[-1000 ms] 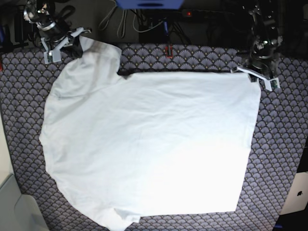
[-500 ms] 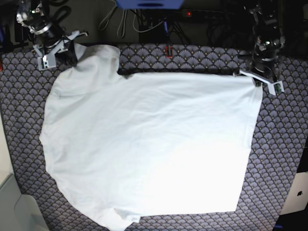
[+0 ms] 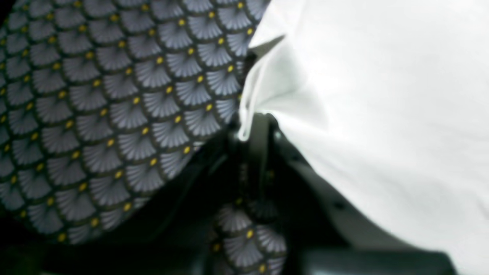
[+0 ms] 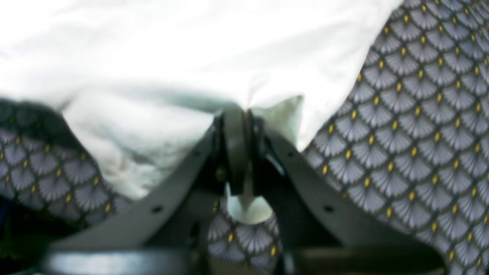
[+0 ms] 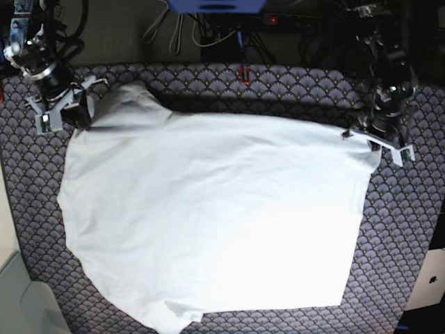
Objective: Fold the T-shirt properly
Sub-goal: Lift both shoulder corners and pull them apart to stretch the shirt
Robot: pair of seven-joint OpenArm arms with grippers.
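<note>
Handling this T-shirt, I expect thin, light, floppy cloth that sags and wrinkles, so corners and hems look like the best places to hold. It lies spread across the patterned counter. On the base view's left, my right pincer is clenched on the far corner by the sleeve, cloth bunched between its jaws. On the right, my left pincer grips the other far corner, that edge lifted slightly.
</note>
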